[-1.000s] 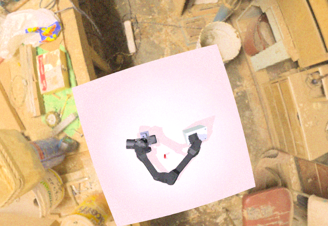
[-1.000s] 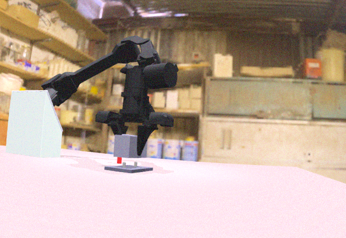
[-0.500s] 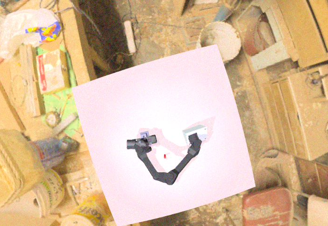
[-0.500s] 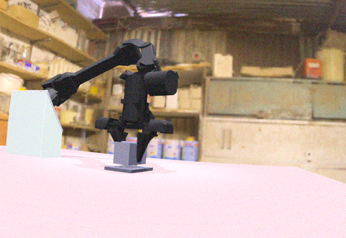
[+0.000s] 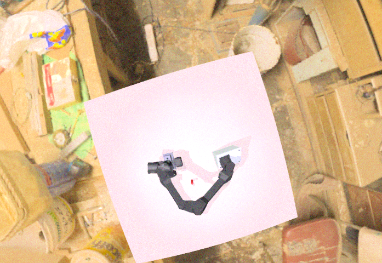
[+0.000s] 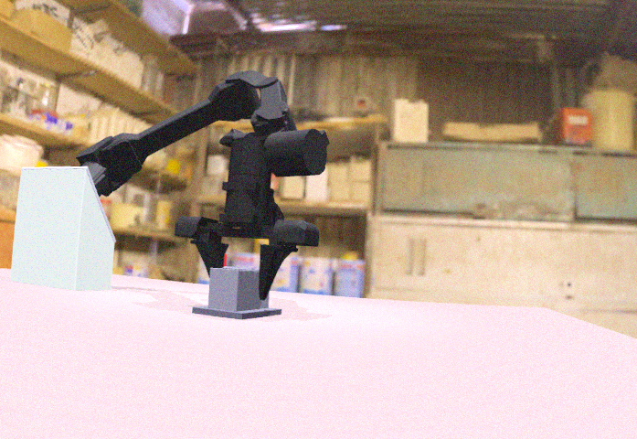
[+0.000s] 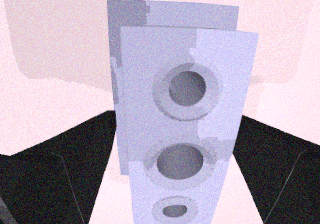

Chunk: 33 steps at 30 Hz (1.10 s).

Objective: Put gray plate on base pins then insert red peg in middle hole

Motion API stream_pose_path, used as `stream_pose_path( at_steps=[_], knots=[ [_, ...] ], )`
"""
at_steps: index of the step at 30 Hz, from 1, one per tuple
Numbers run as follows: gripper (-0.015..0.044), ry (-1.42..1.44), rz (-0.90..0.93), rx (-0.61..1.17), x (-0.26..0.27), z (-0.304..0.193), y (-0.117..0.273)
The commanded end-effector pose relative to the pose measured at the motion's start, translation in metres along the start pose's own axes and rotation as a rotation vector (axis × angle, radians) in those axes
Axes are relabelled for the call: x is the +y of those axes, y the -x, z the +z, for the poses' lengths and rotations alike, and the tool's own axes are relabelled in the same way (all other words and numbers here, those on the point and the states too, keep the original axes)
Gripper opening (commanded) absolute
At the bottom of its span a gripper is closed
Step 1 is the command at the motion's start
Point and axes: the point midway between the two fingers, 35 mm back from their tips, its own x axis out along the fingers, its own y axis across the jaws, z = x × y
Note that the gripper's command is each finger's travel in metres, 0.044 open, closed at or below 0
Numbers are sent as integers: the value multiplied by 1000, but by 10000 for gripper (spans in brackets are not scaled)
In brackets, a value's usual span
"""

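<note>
On a pale pink tabletop (image 5: 178, 80) (image 6: 329, 372) (image 7: 280, 24), hand (image 6: 244, 269) (image 7: 171, 118) released — cluttered workshop shelves (image 6: 44, 54) behind.

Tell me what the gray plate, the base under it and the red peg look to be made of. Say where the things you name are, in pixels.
Gray plate (image 6: 224, 289) (image 7: 140, 84): probably painted metal or matte plastic; even color, soft shading, no grain.
Base (image 6: 236, 314) (image 7: 172, 15): likely the same sort, matte; flat faces and crisp edges, no bright glints.
Red peg (image 5: 192, 182): possibly plastic, from its solid bright red; too small to judge its finish.

The gray plate (image 7: 137, 99), its three round holes in a row, stands above the base (image 7: 190, 15), between the black fingers of my opened gripper (image 7: 171, 118).
</note>
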Motion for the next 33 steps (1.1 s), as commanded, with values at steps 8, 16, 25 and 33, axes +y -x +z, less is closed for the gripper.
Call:
stream_pose_path(
  at_steps=[8,16,25,33],
  knots=[
    [440,2,-3,2,-2,-1,11],
    [440,-5,-5,0,0,-2,120],
    [440,-134,-5,1,2,7,122],
    [440,-839,-6,2,26,61,128]
  ],
)
